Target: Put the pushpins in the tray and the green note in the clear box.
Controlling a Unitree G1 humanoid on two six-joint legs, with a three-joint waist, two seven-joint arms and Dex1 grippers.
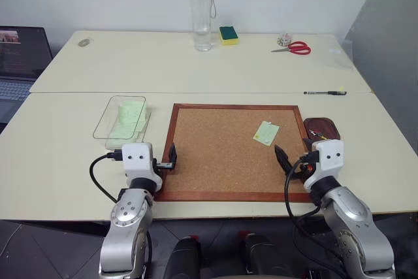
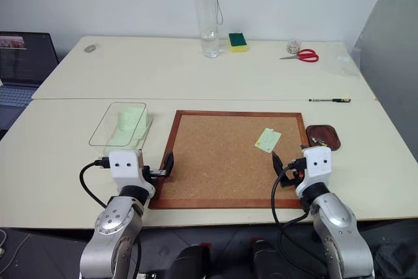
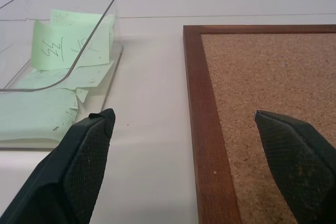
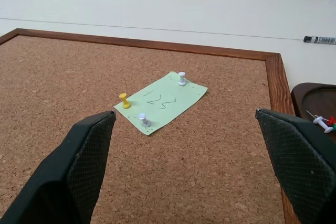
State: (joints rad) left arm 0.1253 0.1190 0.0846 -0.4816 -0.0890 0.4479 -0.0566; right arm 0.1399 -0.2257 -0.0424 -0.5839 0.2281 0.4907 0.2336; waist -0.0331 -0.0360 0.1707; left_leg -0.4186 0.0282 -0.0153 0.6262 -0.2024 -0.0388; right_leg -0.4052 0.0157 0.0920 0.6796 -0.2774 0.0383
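The left claw is released, its fingers spread wide and empty, hovering over the left edge of the corkboard, one finger over the table and one over the cork. The right claw is likewise released and holds nothing, hovering above the board's right portion. The green note lies flat on the cork toward the board's right side, fixed by three pushpins, one yellow and two white. The tray sits on the table just beside the board's right frame with a few pins already in it. The clear box stands left of the board, holding other pale green paper.
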